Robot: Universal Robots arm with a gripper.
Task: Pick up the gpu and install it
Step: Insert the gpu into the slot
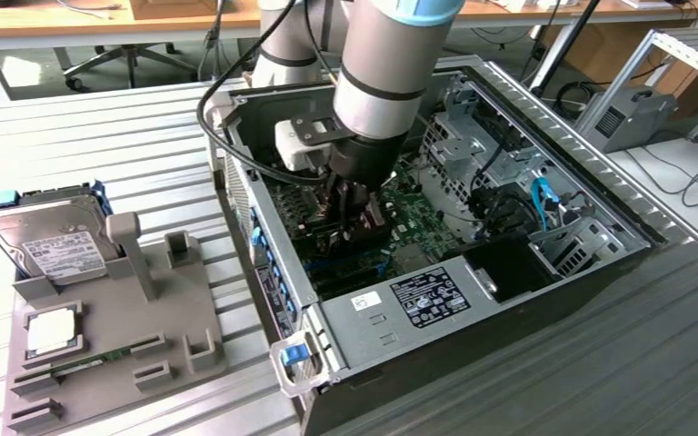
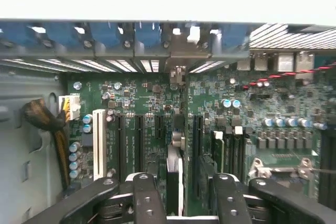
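Standing edge-on in a motherboard [image 2: 142, 103] slot inside the open computer case [image 1: 592, 272], the gpu [image 2: 175, 184] lies between the gripper's [image 2: 184, 195] fingers [image 2: 149, 198]; jaws spread wide either side, apparently clear of it.

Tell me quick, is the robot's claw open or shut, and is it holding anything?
Gripper: open, its fingers spread to either side of the gpu, which stands on edge in the motherboard slots; it does not look clamped.
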